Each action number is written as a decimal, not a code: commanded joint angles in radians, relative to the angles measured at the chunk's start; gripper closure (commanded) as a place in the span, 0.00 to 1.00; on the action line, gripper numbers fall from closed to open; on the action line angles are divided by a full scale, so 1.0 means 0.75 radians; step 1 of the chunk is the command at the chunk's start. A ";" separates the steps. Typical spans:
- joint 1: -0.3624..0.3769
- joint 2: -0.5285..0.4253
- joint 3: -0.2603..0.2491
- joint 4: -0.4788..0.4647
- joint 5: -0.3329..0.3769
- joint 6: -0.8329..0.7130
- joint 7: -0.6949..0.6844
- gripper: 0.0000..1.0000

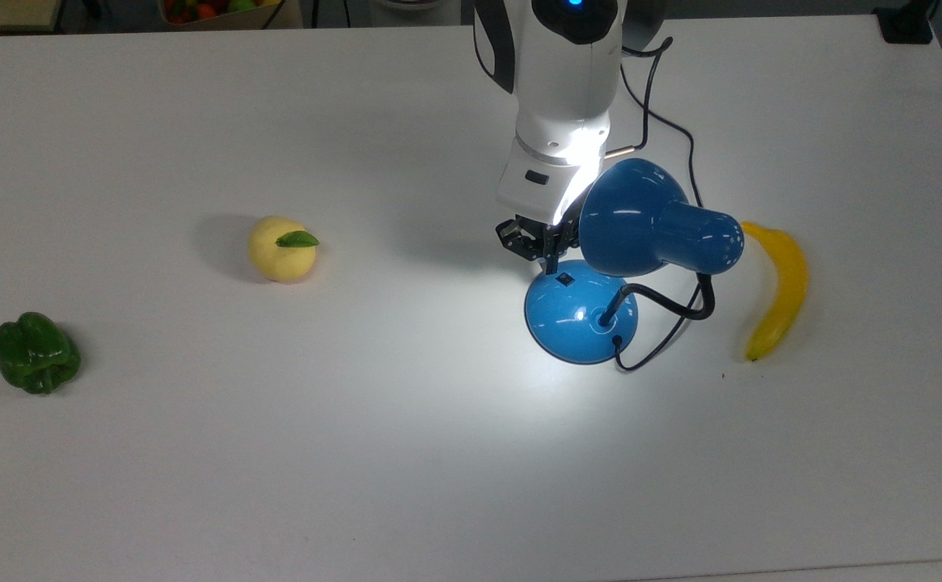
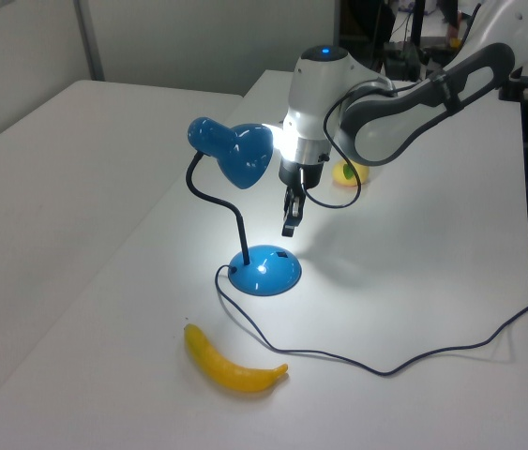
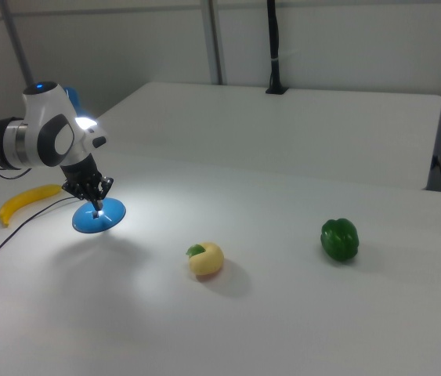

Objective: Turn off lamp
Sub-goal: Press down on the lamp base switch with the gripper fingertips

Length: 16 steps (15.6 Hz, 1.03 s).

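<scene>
On the white counter (image 1: pixel 406 453), the lit blue lamp (image 1: pixel 580 311) stands right of centre in the top view, a banana (image 1: pixel 778 291) to its right. The gripper (image 1: pixel 550 260), jaws pinched together and empty, hangs just above the far-left edge of the lamp's base. The small black switch (image 1: pixel 565 280) lies just below and slightly nearer than the tips, so the press probably calls for a short descent.

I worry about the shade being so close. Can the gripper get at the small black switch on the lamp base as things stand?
Probably yes. The gripper hangs just above the switch with its jaws shut, and the shade stands beside the arm, not over the switch.
</scene>
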 commanded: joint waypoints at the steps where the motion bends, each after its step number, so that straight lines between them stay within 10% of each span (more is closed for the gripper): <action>1: 0.024 0.026 -0.013 -0.014 -0.003 0.070 -0.028 1.00; 16: 0.049 0.038 -0.011 -0.039 -0.005 0.090 -0.014 1.00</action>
